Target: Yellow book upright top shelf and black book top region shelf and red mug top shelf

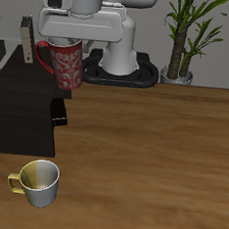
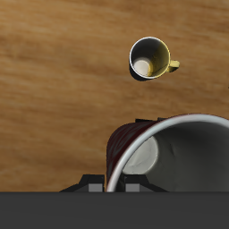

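My gripper [image 1: 65,45] is shut on the rim of the red mug [image 1: 62,65]. The mug hangs upright just above the edge of the shelf's [image 1: 18,113] flat top. In the wrist view the red mug [image 2: 134,143] fills the frame close to the fingers [image 2: 94,183], and its grey inside shows. The yellow book [image 1: 25,32] stands upright as a thin slab at the back of the shelf top. The black book [image 1: 59,112], with a pale stripe low on it, sits inside the shelf's compartment, sticking out of its open side; how it rests I cannot tell.
A yellow mug [image 1: 39,182] [image 2: 150,57] stands on the wooden table near the front edge, in front of the shelf. A potted plant [image 1: 183,44] stands at the back beside the robot's base [image 1: 121,60].
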